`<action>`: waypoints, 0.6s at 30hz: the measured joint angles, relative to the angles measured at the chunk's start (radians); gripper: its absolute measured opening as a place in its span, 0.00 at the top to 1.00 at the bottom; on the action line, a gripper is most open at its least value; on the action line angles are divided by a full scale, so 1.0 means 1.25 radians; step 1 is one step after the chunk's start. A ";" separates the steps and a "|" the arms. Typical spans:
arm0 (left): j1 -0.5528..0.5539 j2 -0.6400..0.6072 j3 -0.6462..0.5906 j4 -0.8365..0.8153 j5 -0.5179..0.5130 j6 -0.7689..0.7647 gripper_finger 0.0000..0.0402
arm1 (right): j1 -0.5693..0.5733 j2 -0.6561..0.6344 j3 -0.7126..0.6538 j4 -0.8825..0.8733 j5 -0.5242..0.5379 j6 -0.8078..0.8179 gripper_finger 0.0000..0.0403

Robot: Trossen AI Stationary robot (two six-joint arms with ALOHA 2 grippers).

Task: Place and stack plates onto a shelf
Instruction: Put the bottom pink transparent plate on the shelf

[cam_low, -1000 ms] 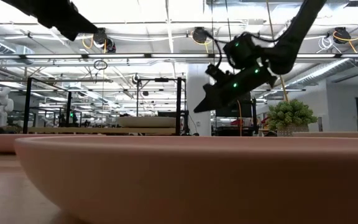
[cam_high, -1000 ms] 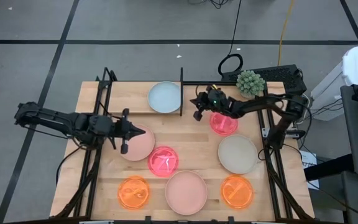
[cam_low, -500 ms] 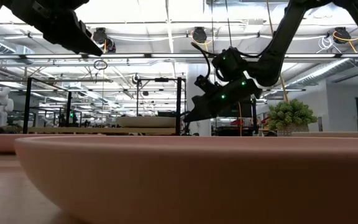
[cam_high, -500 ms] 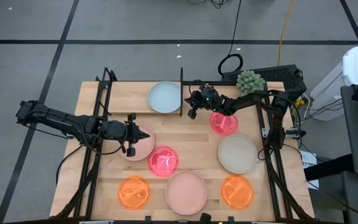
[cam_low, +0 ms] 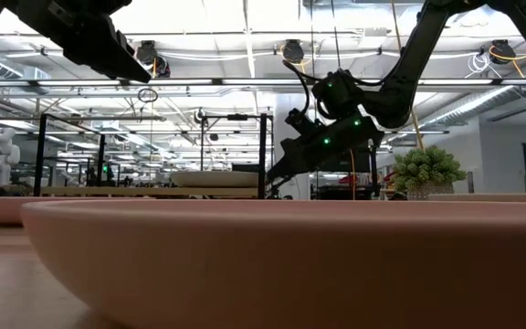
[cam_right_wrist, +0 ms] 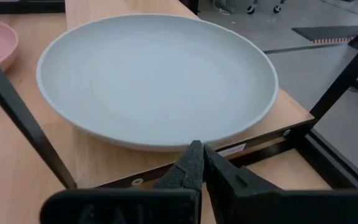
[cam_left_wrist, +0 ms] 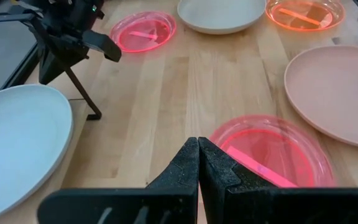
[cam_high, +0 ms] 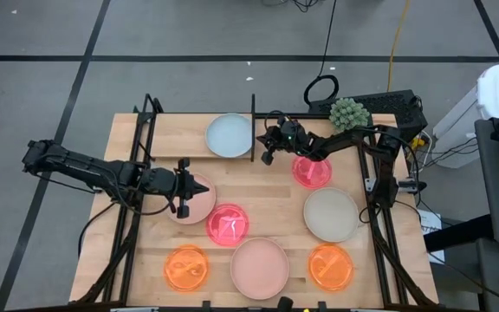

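A light-blue plate (cam_high: 230,136) (cam_right_wrist: 160,81) lies flat on the shelf (cam_high: 180,134), a wood plank in a black frame at the table's far edge. My right gripper (cam_high: 265,158) (cam_right_wrist: 197,152) is shut. It hangs just right of the shelf's post, its tips pointing at the plate's rim but apart from it. My left gripper (cam_high: 202,186) (cam_left_wrist: 197,146) is shut and hovers over a pale-pink plate (cam_high: 184,206). On the tabletop lie two neon pink plates (cam_high: 228,225) (cam_high: 312,171), a beige one (cam_high: 330,214), a second pale-pink one (cam_high: 260,267) and two orange ones (cam_high: 186,267) (cam_high: 330,266).
The shelf's upright black posts (cam_high: 252,130) stand between my right gripper and the blue plate. A small green plant (cam_high: 348,114) and a black device (cam_high: 397,108) sit at the far right corner. The near pale-pink plate's rim (cam_low: 263,247) fills the low view's foreground.
My right gripper has moved toward the table's left and down, closer to the shelf and the light-blue plate. My left gripper has shifted a little toward the table's right over the pale-pink plate and has come lower. No plate has moved.
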 joint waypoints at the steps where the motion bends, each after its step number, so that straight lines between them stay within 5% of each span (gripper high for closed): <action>1: 0.000 0.000 0.000 0.000 0.000 0.000 1.00 | 0.000 0.000 0.000 0.001 0.000 0.000 1.00; 18: 0.000 0.000 -0.001 0.055 0.000 0.008 1.00 | 0.000 0.000 0.000 -0.001 -0.010 0.003 1.00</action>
